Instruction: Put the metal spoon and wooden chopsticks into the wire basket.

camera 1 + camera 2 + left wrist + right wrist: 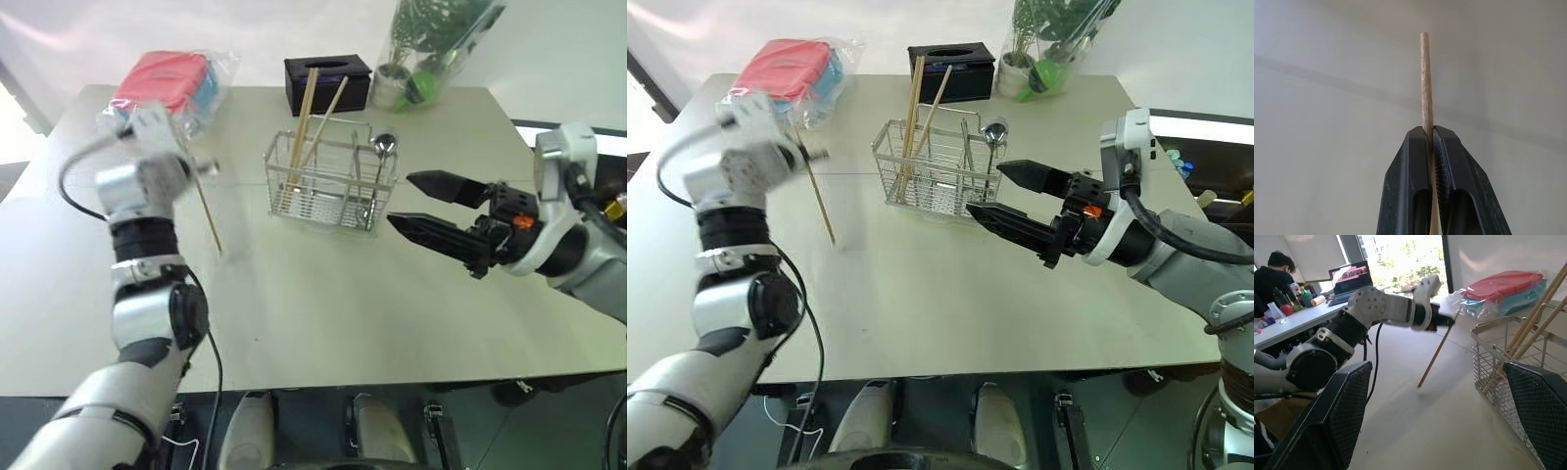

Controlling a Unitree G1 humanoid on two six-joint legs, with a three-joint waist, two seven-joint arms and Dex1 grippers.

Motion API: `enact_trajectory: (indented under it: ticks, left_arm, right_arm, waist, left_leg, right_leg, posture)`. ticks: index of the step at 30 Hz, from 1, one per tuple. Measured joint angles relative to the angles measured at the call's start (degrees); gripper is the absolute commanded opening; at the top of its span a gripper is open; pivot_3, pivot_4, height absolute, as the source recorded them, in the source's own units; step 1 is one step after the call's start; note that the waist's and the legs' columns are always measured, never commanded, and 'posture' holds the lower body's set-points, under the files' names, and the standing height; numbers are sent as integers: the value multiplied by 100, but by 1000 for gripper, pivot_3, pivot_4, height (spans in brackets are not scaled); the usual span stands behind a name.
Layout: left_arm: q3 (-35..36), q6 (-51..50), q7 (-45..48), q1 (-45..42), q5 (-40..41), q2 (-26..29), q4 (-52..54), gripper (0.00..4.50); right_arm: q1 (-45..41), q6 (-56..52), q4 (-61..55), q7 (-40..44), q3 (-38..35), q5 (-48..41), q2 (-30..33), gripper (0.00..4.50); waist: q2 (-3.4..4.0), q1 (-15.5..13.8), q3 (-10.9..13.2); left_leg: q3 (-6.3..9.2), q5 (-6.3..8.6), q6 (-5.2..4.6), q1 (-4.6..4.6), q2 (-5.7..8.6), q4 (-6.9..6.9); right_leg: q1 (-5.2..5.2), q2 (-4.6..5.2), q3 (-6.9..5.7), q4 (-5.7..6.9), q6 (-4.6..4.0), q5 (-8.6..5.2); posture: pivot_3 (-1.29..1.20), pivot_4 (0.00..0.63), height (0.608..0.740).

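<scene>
Wooden chopstick [208, 213]: pale tan, thin, straight; pinched in closed left gripper [1431, 147], hanging over table [323, 313] left of wire basket [331, 184]. Right gripper [423, 204]: wide open, empty.

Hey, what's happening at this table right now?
The robot's left pincer is shut on a wooden chopstick, held above the table left of the wire basket. Two chopsticks and the metal spoon already stand in the basket. The right pincer hangs open beside it.
</scene>
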State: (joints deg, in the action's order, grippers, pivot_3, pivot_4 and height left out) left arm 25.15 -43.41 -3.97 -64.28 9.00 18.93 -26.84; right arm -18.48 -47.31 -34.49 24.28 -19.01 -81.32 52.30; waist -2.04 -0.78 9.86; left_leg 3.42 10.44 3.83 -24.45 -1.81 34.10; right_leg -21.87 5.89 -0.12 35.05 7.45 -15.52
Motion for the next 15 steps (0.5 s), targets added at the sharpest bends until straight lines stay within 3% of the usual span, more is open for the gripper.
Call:
enact_trajectory:
  ticks: [5, 10, 15]
  left_arm:
    - [-159, 2257, 1105, -777, 287, 243, -4, 25]
    - [-262, 2658, 2005, -1129, 926, -121, -47, 25]
    - [-924, 2647, 3010, -1008, 1240, -412, 253, 25]
  right_arm:
    - [-41, 0, 48, 3, 8, -1, -1, 4474]
    - [-109, 0, 86, -4, 63, 2, -25, 4474]
    - [-129, 0, 77, -102, 77, -2, -102, 4474]
  waist:
    - [1, -108, -1]
    - [1, -137, -1]
    - [2, -133, 0]
  left_leg:
    - [-4, 1, 0, 0, 3, -1]
    - [-4, -1, 1, 7, 2, 7]
    - [-4, -2, 0, 5, 1, 6]
  right_leg:
    - [9, 2, 0, -6, 1, 1]
    - [15, 1, -1, -3, -3, -1]
    - [14, 1, 0, -3, 0, 0]
  posture:
    - [0, 150, 710]
    - [0, 150, 710]
    - [0, 150, 710]
